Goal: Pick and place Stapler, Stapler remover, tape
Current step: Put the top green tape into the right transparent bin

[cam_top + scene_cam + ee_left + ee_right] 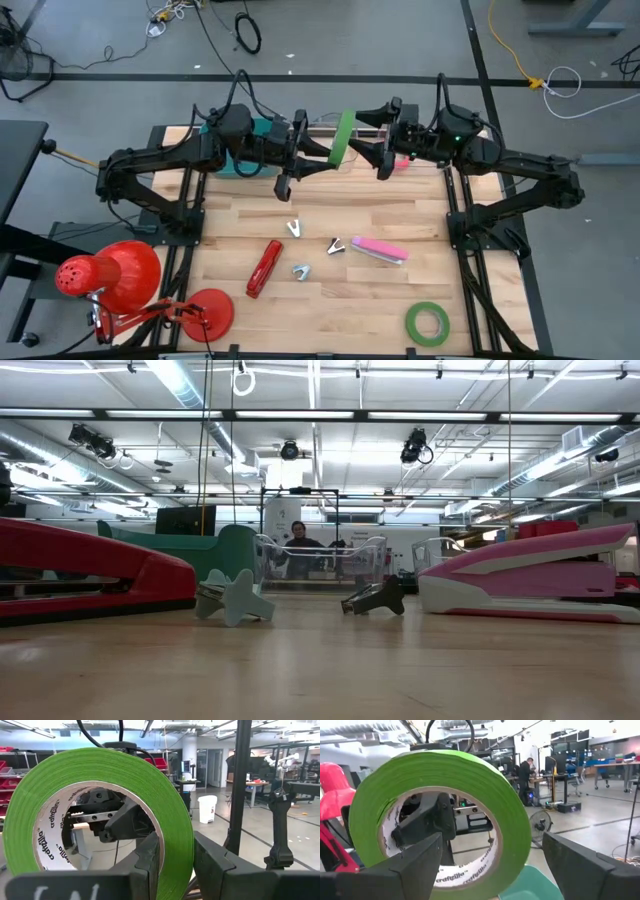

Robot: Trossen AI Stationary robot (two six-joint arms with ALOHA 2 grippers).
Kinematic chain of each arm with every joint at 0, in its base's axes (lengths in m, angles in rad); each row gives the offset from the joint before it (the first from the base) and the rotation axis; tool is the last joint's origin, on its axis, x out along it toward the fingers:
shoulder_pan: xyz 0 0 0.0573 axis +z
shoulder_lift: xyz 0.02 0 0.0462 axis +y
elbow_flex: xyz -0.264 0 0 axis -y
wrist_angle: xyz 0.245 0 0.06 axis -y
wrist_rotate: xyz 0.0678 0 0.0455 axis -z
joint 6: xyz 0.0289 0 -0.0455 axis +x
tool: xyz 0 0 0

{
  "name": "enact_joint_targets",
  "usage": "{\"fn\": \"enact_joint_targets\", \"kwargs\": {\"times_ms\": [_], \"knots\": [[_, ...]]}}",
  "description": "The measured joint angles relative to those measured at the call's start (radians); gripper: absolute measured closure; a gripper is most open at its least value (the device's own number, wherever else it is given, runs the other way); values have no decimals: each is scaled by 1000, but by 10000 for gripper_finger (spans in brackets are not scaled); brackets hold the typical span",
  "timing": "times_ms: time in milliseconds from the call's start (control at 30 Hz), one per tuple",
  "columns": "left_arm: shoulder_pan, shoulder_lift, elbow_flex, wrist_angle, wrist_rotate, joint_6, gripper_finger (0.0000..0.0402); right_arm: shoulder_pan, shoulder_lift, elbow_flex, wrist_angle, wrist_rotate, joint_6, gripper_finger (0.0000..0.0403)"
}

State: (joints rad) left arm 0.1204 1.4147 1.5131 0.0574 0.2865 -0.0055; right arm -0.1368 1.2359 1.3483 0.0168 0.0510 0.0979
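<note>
A green tape roll (343, 135) is held upright on edge above the table's far middle, between both arms. My left gripper (322, 147) is shut on it (175, 852). My right gripper (372, 142) is open. Its fingers (415, 865) stand wide apart on either side of the roll (470, 775), and I cannot tell that they touch it. A second green roll (427, 323) lies flat at the near right. A red stapler (264, 268), a pink stapler (378, 250) and three staple removers (335, 245) lie mid-table. My left gripper holds the roll's wall at its lower part (175, 840), one finger (147, 857) inside the open centre and one (215, 865) outside. The fingers come level from the table's left. The roll stands upright on edge, lifted clear of the table.
A teal bin (215, 550) and a clear container (320, 565) stand at the far edge below the arms. A red lamp (110, 275) lies at the near left corner. A person (298, 545) is in the room far behind the table.
</note>
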Motion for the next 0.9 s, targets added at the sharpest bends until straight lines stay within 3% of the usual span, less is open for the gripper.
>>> {"fn": "enact_joint_targets", "kwargs": {"times_ms": [633,900], "knots": [[0,0,0,21,93,-10,303,-8,26,0,51,1,25,60],[0,0,0,21,92,-10,303,-8,26,0,51,20,25,104]]}}
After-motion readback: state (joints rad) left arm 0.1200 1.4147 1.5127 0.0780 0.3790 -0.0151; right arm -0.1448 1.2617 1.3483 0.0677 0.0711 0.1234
